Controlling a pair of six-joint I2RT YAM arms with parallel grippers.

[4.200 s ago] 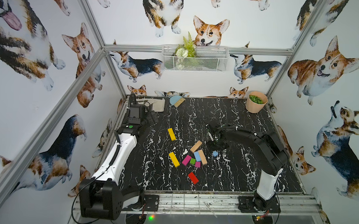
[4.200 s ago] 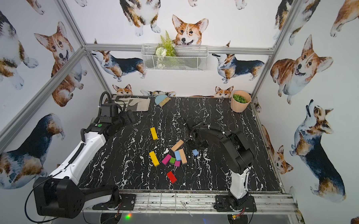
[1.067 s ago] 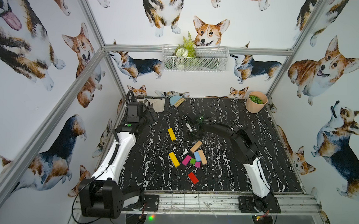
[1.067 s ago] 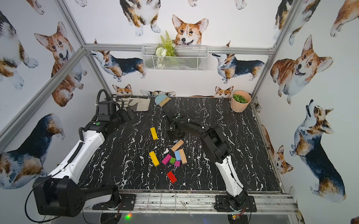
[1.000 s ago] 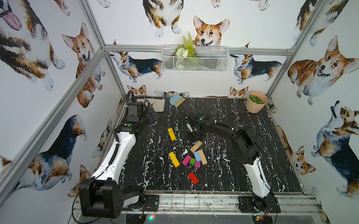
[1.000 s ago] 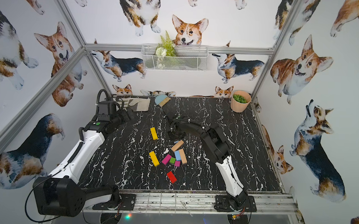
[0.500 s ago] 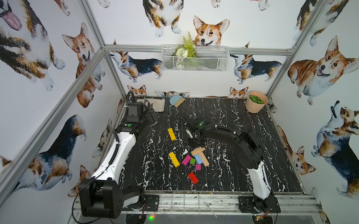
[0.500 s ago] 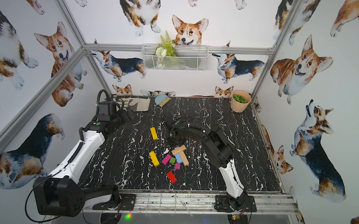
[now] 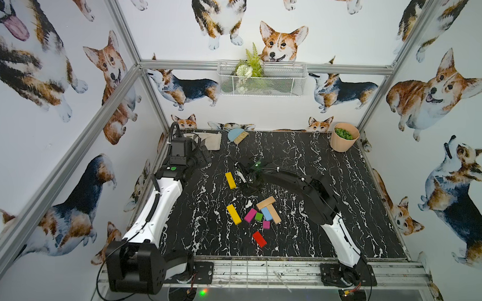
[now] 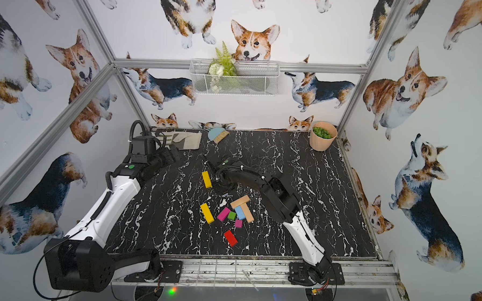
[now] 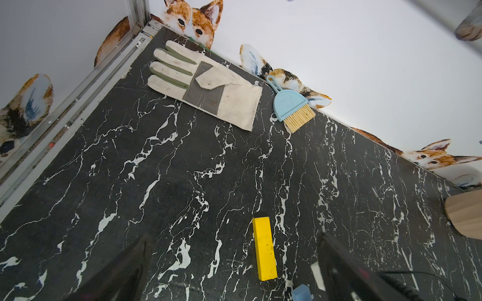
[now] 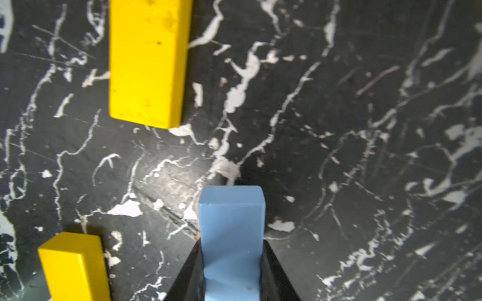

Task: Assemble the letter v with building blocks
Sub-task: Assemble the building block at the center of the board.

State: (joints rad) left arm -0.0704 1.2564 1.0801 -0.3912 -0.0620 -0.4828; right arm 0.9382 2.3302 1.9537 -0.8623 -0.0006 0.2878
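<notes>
The right end effector (image 12: 230, 246) is clamped narrow on a short light blue wooden block (image 12: 231, 213). It grips the rear half, so the free end sticks out past the fingertips, which likely leaves room to set that end against a neighbour without the fingers fouling it. In both top views it sits at the centre of the black marble-patterned surface (image 9: 371, 212), just right of the upper yellow wooden bar (image 9: 230, 180); whether the held block touches the surface cannot be told. The lower yellow wooden bar (image 9: 233, 214) lies below the upper one, slanted the same way and roughly in line with it, a gap between them. The pair therefore reads as one stroke of the V, and the blue piece seems meant for that stroke. The other pieces sit in a loose heap lower right of centre: a plain tan bar (image 9: 266, 202) across the end of another tan bar (image 9: 275, 214), a second light blue block (image 9: 266, 213), a magenta block (image 9: 250, 215), a green stub (image 9: 258, 216), a small magenta stub (image 9: 266, 224), and a red block (image 9: 259, 239) apart below. The left end effector (image 11: 234, 235) hangs with fingers spread wide and empty at the upper left of the surface, near a white work glove (image 11: 208, 86) and a light blue hand brush (image 11: 290, 103), probably parked clear.
</notes>
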